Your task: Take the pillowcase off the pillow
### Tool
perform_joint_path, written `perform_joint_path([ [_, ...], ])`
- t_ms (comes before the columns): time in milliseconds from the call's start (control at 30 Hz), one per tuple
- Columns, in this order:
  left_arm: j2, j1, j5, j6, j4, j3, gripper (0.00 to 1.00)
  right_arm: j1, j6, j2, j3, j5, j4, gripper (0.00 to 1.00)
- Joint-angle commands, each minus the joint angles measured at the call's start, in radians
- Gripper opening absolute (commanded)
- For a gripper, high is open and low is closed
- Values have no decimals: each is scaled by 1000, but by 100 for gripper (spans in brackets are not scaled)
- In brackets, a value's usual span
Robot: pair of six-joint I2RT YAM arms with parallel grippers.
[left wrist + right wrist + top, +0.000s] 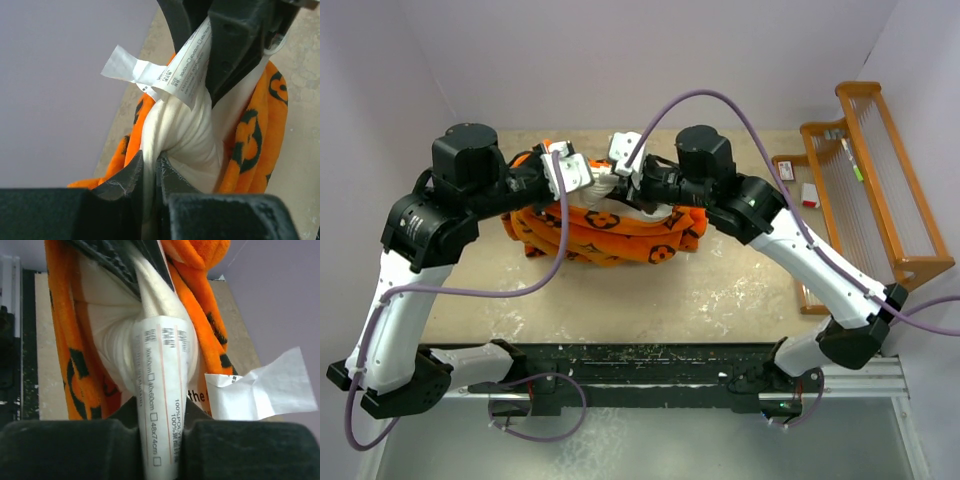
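The orange pillowcase [610, 232] with dark brown motifs lies bunched at the back middle of the table, still around most of the pillow. A twisted cream-white corner of the pillow [187, 132] sticks out of it. My left gripper [150, 167] is shut on this white fabric, low on the corner. My right gripper [160, 440] is shut on the corner's tip, with the printed white tag [162, 385] wrapped over it. In the top view the left gripper [588, 180] and the right gripper [620, 170] meet over the pillowcase's far edge. Orange pillowcase folds [62, 365] hang on both sides.
A wooden rack [880, 190] stands along the right edge of the table, with a small red-and-white card [787, 170] and a small box [809, 195] beside it. Grey walls close the back and both sides.
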Motion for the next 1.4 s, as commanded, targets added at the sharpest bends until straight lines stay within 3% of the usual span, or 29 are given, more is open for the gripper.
perform_joint_path([
  [0,-66,-5,33,-35,156,59,23,-74,102,-68,-54,-28,152,0],
  [100,-77,-5,9,-55,144,47,57,-96,131,-102,-108,-19,180,0],
  [167,-81,-5,-31,-71,129,48,68,-106,152,-126,-142,7,209,0],
  [300,-109,-4,-133,-87,115,9,71,-126,168,-178,-201,43,276,0],
  [433,-131,-5,-214,-119,181,-60,66,-126,168,-187,-207,25,277,0],
  [633,-89,-5,-150,-126,132,-2,67,-127,154,-215,-217,19,244,0],
  [767,-61,-5,-75,-101,55,19,57,-127,146,-252,-253,8,243,0],
  [833,-45,-5,-56,-135,39,30,42,-127,150,-255,-253,11,243,0],
  [933,-54,-5,-105,-147,80,11,10,-128,152,-269,-261,26,244,0],
  [1000,-77,-5,-170,-139,125,-20,0,-131,149,-286,-270,47,245,0],
  [1367,-151,1,-537,-59,320,-173,0,-179,178,-354,-319,59,264,0],
])
